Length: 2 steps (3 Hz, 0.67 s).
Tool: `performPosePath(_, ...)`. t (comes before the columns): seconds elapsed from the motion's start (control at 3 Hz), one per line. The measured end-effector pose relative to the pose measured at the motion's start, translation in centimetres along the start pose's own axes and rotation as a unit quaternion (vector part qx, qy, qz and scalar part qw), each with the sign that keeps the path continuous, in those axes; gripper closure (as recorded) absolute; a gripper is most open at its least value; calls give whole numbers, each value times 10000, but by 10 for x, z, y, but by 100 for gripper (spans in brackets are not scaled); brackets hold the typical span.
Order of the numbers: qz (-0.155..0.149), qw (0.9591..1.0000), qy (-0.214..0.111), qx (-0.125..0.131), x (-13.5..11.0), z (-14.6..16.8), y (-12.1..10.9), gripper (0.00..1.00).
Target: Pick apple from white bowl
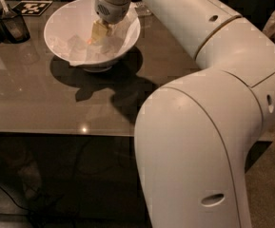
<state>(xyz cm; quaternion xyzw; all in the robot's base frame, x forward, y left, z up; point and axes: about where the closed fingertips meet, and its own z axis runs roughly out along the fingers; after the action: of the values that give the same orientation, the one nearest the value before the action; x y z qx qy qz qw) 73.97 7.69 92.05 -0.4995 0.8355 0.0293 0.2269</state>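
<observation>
- The gripper (98, 34) is down inside the white bowl (61, 23), right of its centre, tip just above the crumpled paper lining (80, 52). The reach into the bowl looks done.
- The apple (90, 41) shows only as a small reddish-orange patch at the gripper's tip, low in the bowl on the paper; most of it is hidden behind the gripper.
- Whether the gripper is spread around the apple, closed on it or merely beside it cannot be told from this view.
- Nothing is raised above the rim, so the apple is judged not yet out of the bowl. The secure grasp, if not already made, and the lift clear of the rim are what is left.
- The bowl stands on the grey counter (32, 103), with a dark cup holding a utensil (13, 25) and a black-and-white marker tag (32, 7) near it at the far left.
- The white arm (199, 127) fills the right side of the view.
</observation>
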Motion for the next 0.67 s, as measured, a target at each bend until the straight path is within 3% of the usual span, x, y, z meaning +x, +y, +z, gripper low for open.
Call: performPosePath(0.67,0,10000,0,0,0,0,0,39)
